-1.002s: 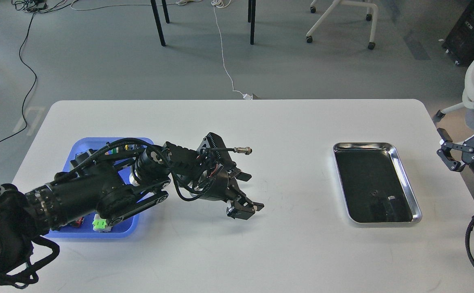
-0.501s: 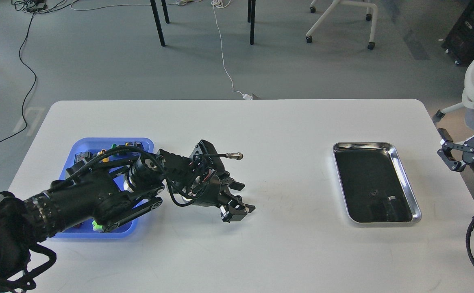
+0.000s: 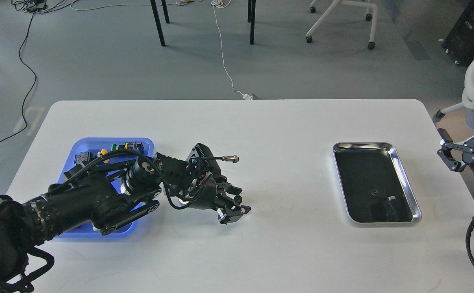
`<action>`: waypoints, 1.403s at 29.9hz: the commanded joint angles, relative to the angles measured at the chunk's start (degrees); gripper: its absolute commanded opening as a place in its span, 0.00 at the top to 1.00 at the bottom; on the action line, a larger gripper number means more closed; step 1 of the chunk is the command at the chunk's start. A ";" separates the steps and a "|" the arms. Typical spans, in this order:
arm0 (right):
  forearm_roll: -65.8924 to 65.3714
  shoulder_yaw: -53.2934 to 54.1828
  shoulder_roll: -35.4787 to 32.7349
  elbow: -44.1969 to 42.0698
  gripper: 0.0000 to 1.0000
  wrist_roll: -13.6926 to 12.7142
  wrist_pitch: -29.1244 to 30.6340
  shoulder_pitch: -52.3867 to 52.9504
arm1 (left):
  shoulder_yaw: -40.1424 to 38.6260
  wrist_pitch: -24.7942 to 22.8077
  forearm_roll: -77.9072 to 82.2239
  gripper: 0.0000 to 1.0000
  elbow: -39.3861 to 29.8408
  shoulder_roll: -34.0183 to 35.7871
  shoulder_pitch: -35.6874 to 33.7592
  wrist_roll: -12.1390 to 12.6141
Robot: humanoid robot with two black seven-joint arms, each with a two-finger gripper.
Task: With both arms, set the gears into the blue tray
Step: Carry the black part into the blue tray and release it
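Meanwhile the left gripper (image 3: 234, 205) has drawn back toward the blue tray (image 3: 71, 162), fingers narrowed over bare table; the right gripper (image 3: 462, 148) stays spread.

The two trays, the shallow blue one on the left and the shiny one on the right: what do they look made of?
The shallow blue tray looks like moulded plastic: even, matte colour, soft rounded rim, no sharp glints. The shiny rectangular tray looks like polished metal, probably stainless steel: its raised rim gives bright mirror highlights and its floor reflects dark. Neither can be confirmed by look alone.
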 commanded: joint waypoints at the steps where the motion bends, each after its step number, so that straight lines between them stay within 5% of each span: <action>1: 0.00 0.00 0.01 0.00 0.02 0.00 0.00 0.01 | 0.00 0.00 0.00 0.72 0.52 0.06 0.11 0.00; 3: 0.00 0.00 0.01 0.00 0.02 0.00 0.00 0.01 | 0.00 0.00 0.00 0.79 0.96 -0.02 0.29 0.00; 10: 0.00 0.00 0.01 0.00 0.02 0.00 0.00 0.01 | 0.00 0.00 0.00 0.80 1.05 -0.02 0.29 0.00; 11: 0.00 0.00 0.01 0.17 0.02 0.00 0.00 -0.25 | 0.00 0.09 0.00 0.88 1.05 0.41 0.55 0.00; 16: 0.00 0.00 0.01 0.17 0.02 0.00 0.00 -0.16 | -0.61 0.09 0.00 0.89 -0.17 1.11 -0.50 0.00; 26: 0.00 -0.18 0.10 0.35 0.02 0.00 0.00 -0.25 | -0.70 0.17 0.00 0.88 -3.26 13.67 -7.97 0.00; 34: 0.00 -0.18 0.10 0.44 0.02 0.00 0.00 -0.25 | -0.70 0.44 0.00 0.88 -3.26 18.52 -7.88 0.00; 35: 0.00 -0.26 0.36 0.70 0.02 0.00 0.00 -0.25 | -0.26 1.66 0.00 0.87 -2.74 26.61 -4.93 0.00; 36: 0.00 -0.26 0.54 0.70 0.02 0.00 0.00 -0.25 | -0.43 1.75 0.00 0.87 -2.73 27.65 -3.59 0.00; 42: -0.09 -0.35 0.63 0.70 0.02 0.00 0.00 -0.25 | -0.61 1.76 0.00 0.87 -2.73 29.42 -1.91 0.00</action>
